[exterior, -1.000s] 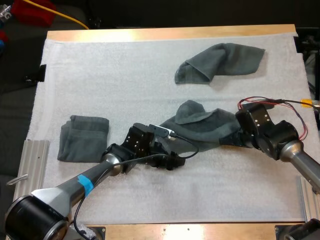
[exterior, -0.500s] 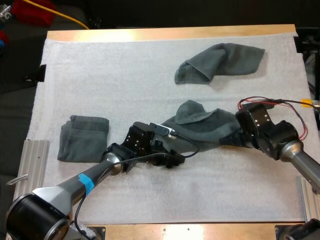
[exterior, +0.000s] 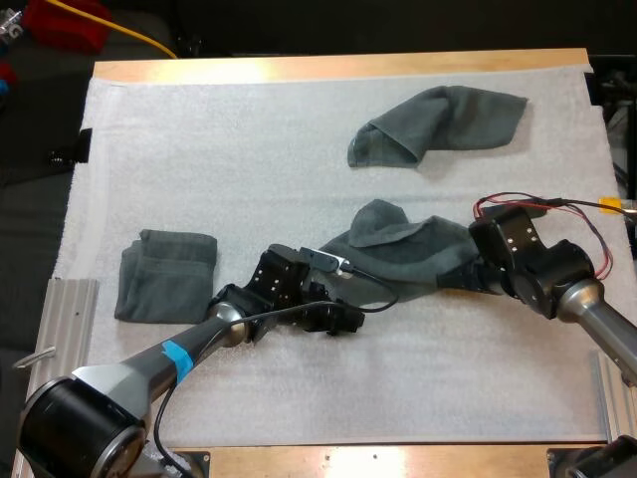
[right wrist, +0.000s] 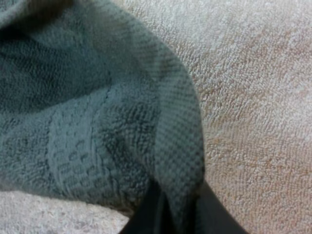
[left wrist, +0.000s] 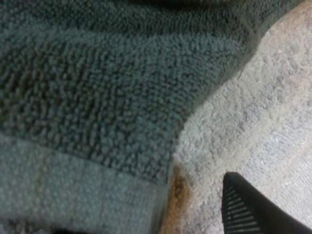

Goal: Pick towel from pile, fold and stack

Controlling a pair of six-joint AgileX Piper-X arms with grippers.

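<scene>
Left tool (exterior: 348, 319) nearer towel (exterior: 408, 254); folded stack (exterior: 167, 274) aside

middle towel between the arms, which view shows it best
The high view: the middle towel shows nearly whole, lying between both arms. The left wrist view gives its hemmed edge close up on the mat; the right wrist view, a fold pinched in the right tool.

Bare mat (exterior: 229, 149) far left — towel (exterior: 398, 244) centre

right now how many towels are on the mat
3: a folded towel at the mat's left, a crumpled towel far right, a spread towel near the centre. The folded one could hide more.
</scene>
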